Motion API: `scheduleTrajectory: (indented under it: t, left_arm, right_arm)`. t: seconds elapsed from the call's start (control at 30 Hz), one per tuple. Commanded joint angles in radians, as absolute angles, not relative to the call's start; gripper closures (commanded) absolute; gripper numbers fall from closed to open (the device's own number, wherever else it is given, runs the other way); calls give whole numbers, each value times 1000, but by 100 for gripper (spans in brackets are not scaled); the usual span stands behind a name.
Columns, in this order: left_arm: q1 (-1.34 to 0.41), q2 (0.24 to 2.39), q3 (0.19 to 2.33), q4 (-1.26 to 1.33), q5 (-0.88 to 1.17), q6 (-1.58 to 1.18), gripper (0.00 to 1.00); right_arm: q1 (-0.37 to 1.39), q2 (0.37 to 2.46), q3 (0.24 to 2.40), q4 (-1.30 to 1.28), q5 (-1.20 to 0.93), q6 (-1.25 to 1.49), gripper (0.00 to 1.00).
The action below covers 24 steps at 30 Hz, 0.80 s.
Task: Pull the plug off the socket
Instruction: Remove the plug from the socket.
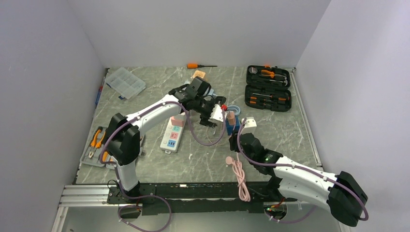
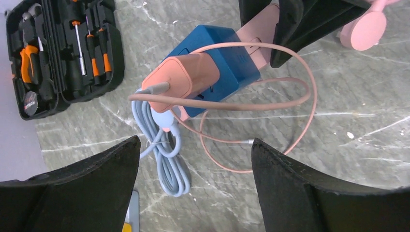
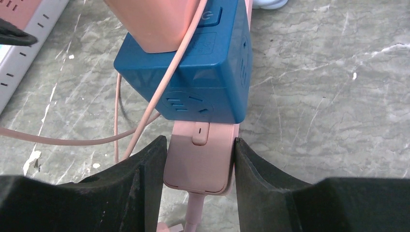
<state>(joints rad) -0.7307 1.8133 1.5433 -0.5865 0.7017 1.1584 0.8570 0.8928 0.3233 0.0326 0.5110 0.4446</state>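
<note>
Fingers [image 3: 130, 179] of right arm [image 1: 300, 181] around pink power strip.

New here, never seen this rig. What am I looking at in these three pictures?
Two robot arms sit at a table edge, each ending in a two-finger gripper. The wide picture comes from a fixed camera above and behind them. The other two come from a camera on each wrist, so the black shapes at the bottom are that arm's own fingers. The right gripper is shut on a pink power strip that a blue socket cube sits on. The left gripper is open over a salmon charger plugged into another face. Also on the table: a power strip, an open tool case, a clear box.
</note>
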Motion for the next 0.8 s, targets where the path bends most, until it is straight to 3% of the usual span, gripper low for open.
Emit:
scheduleTrajectory:
  t: [0.0,0.57,0.77]
  left_arm:
    - [-752,1849,1575,-542,729,1232,13]
    - [-778,2024,1706,-625,763,1445,9]
    - [-784,2020,1713,-742,818,1600,16]
  right_arm:
    - [845,860,345,215,334,420,97]
    - [847,884,358,253,302,347,93]
    - [845,885,351,314,268,304,87]
